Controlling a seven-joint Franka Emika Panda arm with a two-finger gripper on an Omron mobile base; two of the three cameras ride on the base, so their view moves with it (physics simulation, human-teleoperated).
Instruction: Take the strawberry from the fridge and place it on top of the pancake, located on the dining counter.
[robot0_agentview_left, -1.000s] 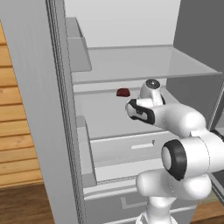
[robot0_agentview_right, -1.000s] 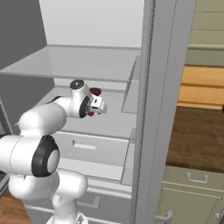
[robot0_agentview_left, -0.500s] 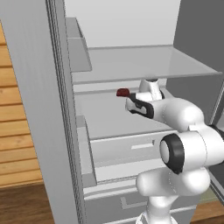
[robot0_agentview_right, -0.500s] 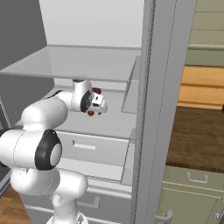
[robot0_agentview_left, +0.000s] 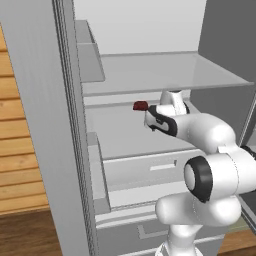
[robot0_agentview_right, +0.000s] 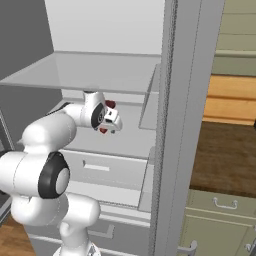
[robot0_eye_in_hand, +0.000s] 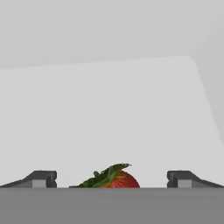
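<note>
The fridge (robot0_agentview_left: 40, 125) stands open, its grey-white shelves in view. On the middle shelf (robot0_agentview_left: 120, 135) lies a small red strawberry (robot0_agentview_left: 140, 105) with green leaves. My gripper (robot0_agentview_left: 148, 115) reaches in pointing down over that shelf and is right at the strawberry. In the hand view the strawberry (robot0_eye_in_hand: 114, 178) sits low between my two dark fingertips (robot0_eye_in_hand: 41, 178), which stand wide apart around it without touching; the gripper (robot0_eye_in_hand: 112, 180) is open. From the right, the hand (robot0_agentview_right: 111, 120) covers most of the strawberry (robot0_agentview_right: 110, 105). The pancake and the dining counter are out of view.
A glass shelf (robot0_agentview_left: 160, 70) hangs close above my hand, and pale drawers (robot0_agentview_left: 150, 167) lie below. Door bins (robot0_agentview_left: 90, 55) line the left door. The fridge's right door edge (robot0_agentview_right: 185, 125) stands beside the arm. Olive cabinets (robot0_agentview_right: 220, 210) and wood flooring lie to the right.
The hand has pushed deeper into the fridge, toward the strawberry, which now sits between the fingertips. The jaws stayed wide open and the strawberry has not moved.
</note>
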